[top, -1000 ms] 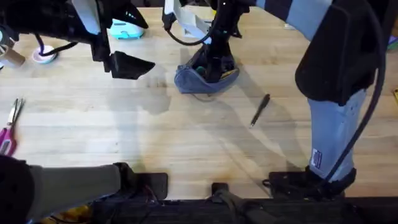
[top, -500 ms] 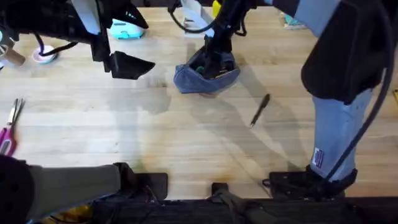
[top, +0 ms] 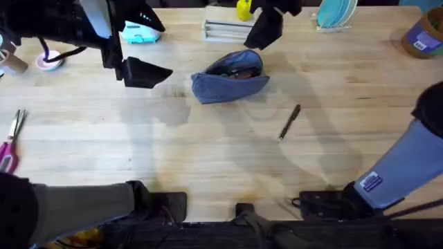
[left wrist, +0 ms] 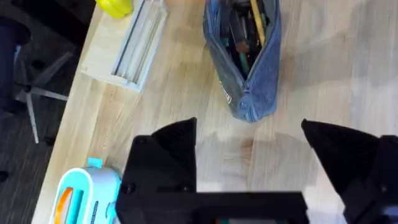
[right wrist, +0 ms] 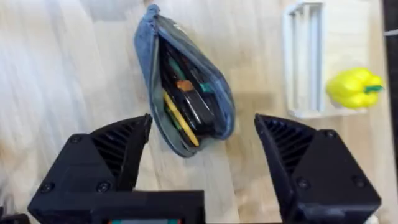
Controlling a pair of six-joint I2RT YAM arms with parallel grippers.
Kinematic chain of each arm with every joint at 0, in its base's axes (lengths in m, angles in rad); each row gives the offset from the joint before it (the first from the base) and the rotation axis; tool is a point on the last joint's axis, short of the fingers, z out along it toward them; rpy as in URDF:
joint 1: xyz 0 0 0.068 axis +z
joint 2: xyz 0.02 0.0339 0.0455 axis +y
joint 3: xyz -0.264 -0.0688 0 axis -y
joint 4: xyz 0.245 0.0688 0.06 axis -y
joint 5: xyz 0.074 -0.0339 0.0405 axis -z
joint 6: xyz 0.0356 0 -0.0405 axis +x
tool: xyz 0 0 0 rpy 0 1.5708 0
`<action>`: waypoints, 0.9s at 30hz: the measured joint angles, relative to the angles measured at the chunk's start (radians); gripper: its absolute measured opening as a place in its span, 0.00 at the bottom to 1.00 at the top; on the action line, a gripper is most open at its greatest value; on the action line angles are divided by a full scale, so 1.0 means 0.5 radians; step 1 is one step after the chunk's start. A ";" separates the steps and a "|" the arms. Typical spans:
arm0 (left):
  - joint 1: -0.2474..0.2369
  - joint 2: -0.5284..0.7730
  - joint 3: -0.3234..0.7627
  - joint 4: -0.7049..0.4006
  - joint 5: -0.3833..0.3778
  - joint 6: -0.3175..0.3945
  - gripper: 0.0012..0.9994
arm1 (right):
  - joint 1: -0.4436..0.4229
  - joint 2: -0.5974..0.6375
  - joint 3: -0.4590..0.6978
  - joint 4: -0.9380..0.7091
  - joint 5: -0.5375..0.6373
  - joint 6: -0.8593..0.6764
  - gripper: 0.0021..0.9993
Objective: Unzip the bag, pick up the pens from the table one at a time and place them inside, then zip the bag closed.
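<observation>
The blue-grey bag point(top: 230, 77) lies unzipped at the table's point(top: 208, 152) far middle, and several pens show inside it point(right wrist: 183, 102). One slim black pen point(top: 289, 122) lies on the wood to the bag's near right. My right gripper point(top: 272, 22) hangs open just beyond the bag; in its wrist view the gripper point(right wrist: 202, 124) is above the open bag with nothing between its fingers. Left of the bag, my left gripper point(top: 158, 45) is raised and wide open. Its wrist view has the gripper point(left wrist: 249, 127) facing the bag's end point(left wrist: 249, 93).
Pink-handled scissors point(top: 8, 145) lie at the left edge. A teal object point(top: 137, 32), a white rack point(top: 225, 29) and a yellow toy point(top: 243, 10) line the far edge. A blue plate point(top: 332, 12) and a tub point(top: 422, 31) stand at the far right.
My right gripper has lifted out of the bag's opening and drawn back toward the far edge. Its arm has swung clear to the right. The left arm has not moved.
</observation>
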 joint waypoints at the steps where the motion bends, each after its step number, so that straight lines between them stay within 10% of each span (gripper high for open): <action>1: 0.000 0.000 0.000 0.000 0.000 0.000 0.99 | -0.017 -0.026 -0.001 0.001 0.003 0.005 0.99; 16: 0.000 0.000 0.000 0.008 0.000 0.000 0.99 | -0.193 -1.112 -1.309 0.586 0.188 0.040 0.99; 27: 0.000 0.000 0.000 0.008 0.000 0.000 0.99 | -0.193 -1.394 -2.014 1.025 0.207 0.664 0.99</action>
